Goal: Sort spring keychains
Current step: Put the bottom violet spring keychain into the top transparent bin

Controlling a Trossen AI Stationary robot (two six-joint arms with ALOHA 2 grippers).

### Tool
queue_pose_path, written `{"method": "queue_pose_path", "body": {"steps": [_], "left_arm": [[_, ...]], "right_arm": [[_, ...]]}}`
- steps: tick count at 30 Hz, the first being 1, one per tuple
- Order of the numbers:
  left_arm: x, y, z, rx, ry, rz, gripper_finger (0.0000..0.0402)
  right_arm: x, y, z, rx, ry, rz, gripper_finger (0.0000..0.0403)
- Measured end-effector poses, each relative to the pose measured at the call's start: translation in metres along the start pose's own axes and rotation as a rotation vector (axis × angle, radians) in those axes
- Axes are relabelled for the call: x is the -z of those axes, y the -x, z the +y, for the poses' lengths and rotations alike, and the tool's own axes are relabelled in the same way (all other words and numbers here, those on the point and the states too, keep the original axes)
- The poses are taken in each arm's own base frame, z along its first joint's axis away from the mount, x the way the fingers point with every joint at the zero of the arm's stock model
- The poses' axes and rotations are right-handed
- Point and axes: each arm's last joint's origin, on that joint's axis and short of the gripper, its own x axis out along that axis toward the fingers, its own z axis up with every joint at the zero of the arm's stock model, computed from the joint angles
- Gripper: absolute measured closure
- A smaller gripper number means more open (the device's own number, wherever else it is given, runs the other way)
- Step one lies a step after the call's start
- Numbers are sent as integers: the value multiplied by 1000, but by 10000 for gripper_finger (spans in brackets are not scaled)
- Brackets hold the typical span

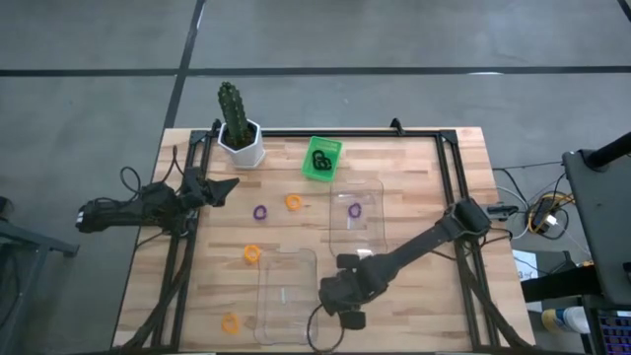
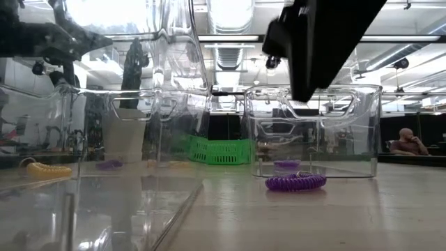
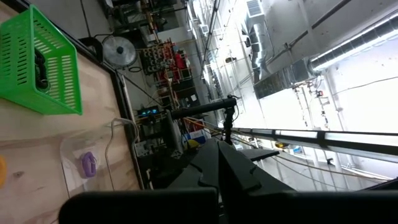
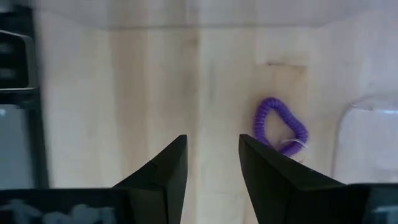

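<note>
Purple spring keychains: one lies on the wood [image 4: 280,127] beside my right gripper [image 4: 211,146], which is open above the table near its near edge [image 1: 343,296] and touches nothing. That keychain also shows in the low view [image 2: 295,183]. Another purple one [image 1: 260,212] lies on the table, and a third [image 1: 355,209] lies in the far clear tray. Orange keychains [image 1: 293,202] [image 1: 252,253] [image 1: 230,322] lie on the wood. Black ones sit in the green bin [image 1: 320,158]. My left gripper [image 1: 229,184] waits shut at the table's left edge.
A potted cactus [image 1: 237,128] stands at the far left. A second clear tray [image 1: 286,296] sits near the near edge, left of my right gripper. A black frame [image 1: 449,177] runs along the table's sides. A person [image 2: 408,143] sits far behind.
</note>
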Motion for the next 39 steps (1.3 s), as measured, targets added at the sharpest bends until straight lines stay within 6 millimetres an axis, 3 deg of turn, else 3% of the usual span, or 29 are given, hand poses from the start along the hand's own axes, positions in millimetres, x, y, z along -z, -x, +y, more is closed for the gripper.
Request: {"method": "queue_pose_path", "body": {"steps": [6,12,18,26,39], "left_arm": [[0,0,0,0,0,0,401],[0,0,0,-4,-10,0,401],[0,0,1,-6,-4,-2,401],[0,0,1,-12,-7,0,401],[0,0,1,-11,-4,-1,401]], "right_arm": [[7,4,15,0,-46,-3,267],[14,-13,22,88,16,-46,266],[13,-30,16,167,45,-44,246],[11,-36,1,156,6,-5,215],[7,-44,-21,150,16,41,230]]}}
